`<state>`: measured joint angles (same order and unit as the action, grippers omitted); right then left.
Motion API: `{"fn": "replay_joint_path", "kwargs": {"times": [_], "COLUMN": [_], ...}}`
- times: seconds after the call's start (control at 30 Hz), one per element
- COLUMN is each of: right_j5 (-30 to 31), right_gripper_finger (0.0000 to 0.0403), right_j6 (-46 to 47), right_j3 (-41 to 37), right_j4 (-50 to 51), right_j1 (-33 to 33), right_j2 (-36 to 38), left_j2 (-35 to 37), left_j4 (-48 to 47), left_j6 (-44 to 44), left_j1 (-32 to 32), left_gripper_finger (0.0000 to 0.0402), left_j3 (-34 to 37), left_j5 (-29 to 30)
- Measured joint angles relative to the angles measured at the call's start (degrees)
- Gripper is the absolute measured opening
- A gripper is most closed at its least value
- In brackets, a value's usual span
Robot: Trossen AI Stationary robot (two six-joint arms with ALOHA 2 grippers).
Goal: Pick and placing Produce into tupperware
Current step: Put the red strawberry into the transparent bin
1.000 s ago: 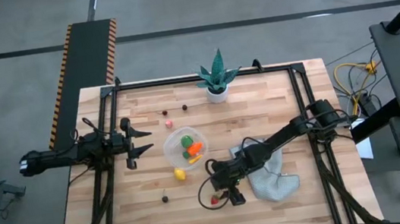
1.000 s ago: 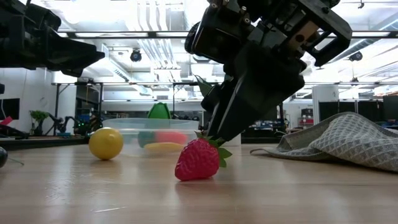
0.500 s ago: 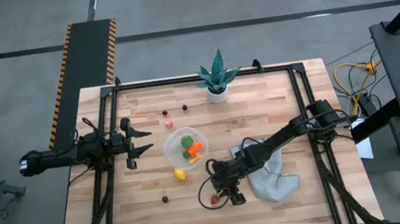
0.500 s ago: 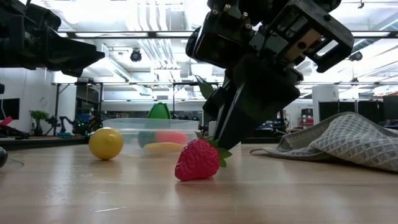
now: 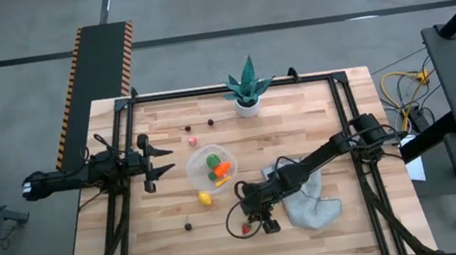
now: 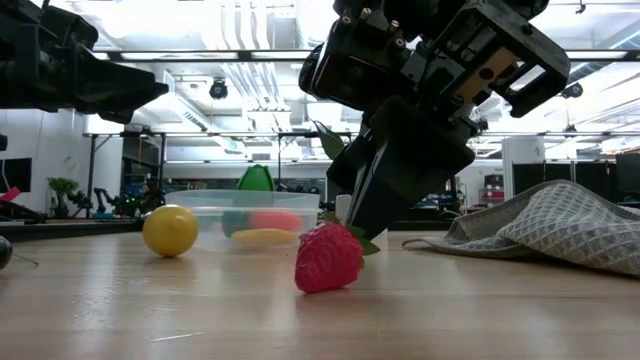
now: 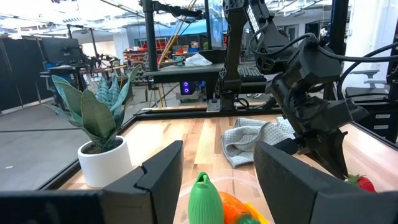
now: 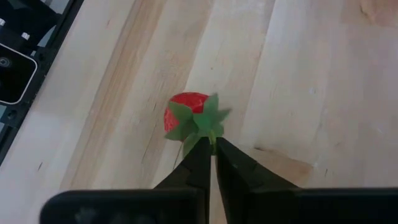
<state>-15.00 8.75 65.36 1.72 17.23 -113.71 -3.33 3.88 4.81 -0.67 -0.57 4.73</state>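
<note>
A red toy strawberry (image 5: 243, 227) (image 6: 328, 260) with a green leafy cap sits near the table's near edge, tilted. My right gripper (image 5: 251, 221) (image 8: 212, 147) is above it, shut on its cap. The clear round tupperware (image 5: 210, 169) (image 6: 240, 212) holds green, orange and yellow pieces. A yellow lemon (image 5: 205, 198) (image 6: 170, 230) and a dark brown piece (image 5: 188, 226) lie on the wood. My left gripper (image 5: 167, 163) (image 7: 217, 177) waits open, left of the tupperware. My right gripper pinches the strawberry's green leafy cap (image 8: 200, 122) between its two fingertips (image 8: 198, 153). The fingers slant down at it from above and from the table's right. The strawberry hangs tilted below them, and its red lower end (image 6: 322, 286) is at the tabletop.
A crumpled grey cloth (image 5: 312, 204) (image 6: 540, 235) lies right of the strawberry, under the right arm. A spiky green plant in a white pot (image 5: 246, 89) stands at the far edge. Small pink and dark pieces (image 5: 192, 139) lie on the far side of the tupperware.
The right gripper has tipped a little and closed on the cap. The strawberry has shifted slightly toward the table's right and turned more upright, cap up and red end down.
</note>
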Motion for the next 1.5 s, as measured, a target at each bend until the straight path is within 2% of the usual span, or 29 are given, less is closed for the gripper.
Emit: {"fn": "replay_joint_path", "kwargs": {"times": [0.63,0.77,0.9,1.3,1.5], "right_j5": [0.71,4.55,5.35,14.3,15.16], "right_gripper_finger": [0.0009,0.0009,0.0008,0.0008,0.0008], "right_j6": [-2.25,-3.3,-4.16,-10.93,-12.1], "right_j3": [1.82,2.19,2.76,2.91,2.91], "right_j4": [-0.23,-0.21,-0.08,-0.33,-0.01], "right_j1": [0.0,-0.32,-1.78,-8.35,-12.76], "right_j2": [1.27,1.86,2.79,7.93,7.87], "left_j2": [0.02,0.02,0.01,0.02,0.02], "left_j4": [0.02,0.06,0.1,0.17,0.17], "left_j6": [0.01,0.01,0.01,0.03,0.03], "left_j1": [0.01,0.02,0.02,0.0,0.01], "left_gripper_finger": [0.0183,0.0183,0.0183,0.0183,0.0183], "left_j3": [0.0,0.01,-0.01,-0.01,0.0], "left_j5": [0.0,0.0,0.0,0.0,0.0]}}
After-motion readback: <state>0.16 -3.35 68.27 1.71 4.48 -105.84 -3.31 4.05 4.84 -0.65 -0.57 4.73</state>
